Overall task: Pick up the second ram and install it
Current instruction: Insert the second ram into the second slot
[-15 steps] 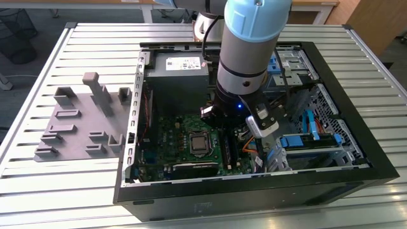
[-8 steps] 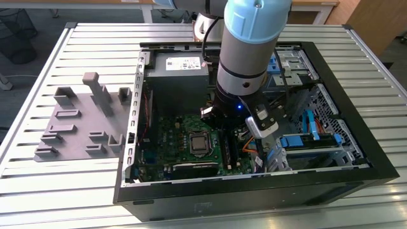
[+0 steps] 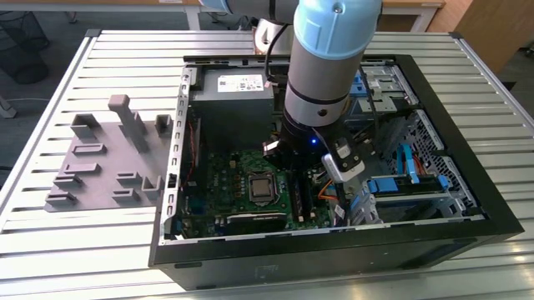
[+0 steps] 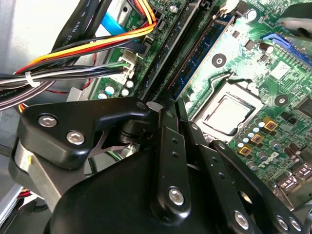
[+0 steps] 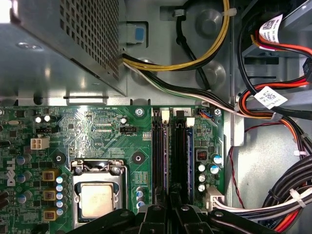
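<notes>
Above two black memory slots (image 5: 168,156) at the motherboard's (image 5: 97,131) 3 o'clock edge, one gripper (image 5: 168,214) hovers; fingers shut.

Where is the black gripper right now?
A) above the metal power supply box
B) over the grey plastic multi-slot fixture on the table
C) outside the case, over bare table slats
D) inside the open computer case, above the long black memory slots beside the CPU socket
D: in the first wrist view the black gripper sits directly over the long black memory slots on the green motherboard, next to the silver CPU socket.
</notes>
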`<state>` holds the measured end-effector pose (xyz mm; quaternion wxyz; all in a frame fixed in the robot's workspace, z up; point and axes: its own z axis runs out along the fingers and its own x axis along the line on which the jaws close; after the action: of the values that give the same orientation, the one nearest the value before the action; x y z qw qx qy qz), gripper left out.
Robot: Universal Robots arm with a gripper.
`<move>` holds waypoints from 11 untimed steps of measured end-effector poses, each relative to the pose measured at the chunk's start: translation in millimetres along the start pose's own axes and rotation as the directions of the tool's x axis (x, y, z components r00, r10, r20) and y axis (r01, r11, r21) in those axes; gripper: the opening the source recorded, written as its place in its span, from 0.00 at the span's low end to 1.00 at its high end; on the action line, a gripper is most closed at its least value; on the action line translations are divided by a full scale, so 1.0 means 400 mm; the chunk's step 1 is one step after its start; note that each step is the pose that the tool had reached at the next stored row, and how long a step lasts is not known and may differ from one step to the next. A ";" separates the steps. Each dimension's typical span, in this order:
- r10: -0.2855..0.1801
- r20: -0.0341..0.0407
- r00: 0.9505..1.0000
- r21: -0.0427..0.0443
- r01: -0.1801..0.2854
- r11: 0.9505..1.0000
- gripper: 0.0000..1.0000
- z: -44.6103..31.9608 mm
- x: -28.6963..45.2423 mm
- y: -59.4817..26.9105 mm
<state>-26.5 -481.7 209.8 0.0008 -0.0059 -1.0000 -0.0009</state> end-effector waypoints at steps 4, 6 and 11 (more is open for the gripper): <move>0.000 0.000 1.000 0.000 0.000 1.000 0.14 0.001 0.000 0.000; 0.000 0.000 1.000 0.000 0.000 1.000 0.14 0.001 0.000 0.000; 0.000 0.000 1.000 0.000 0.000 1.000 0.14 0.001 0.000 0.000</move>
<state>-26.5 -481.7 209.5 0.0007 -0.0058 -1.0000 -0.0010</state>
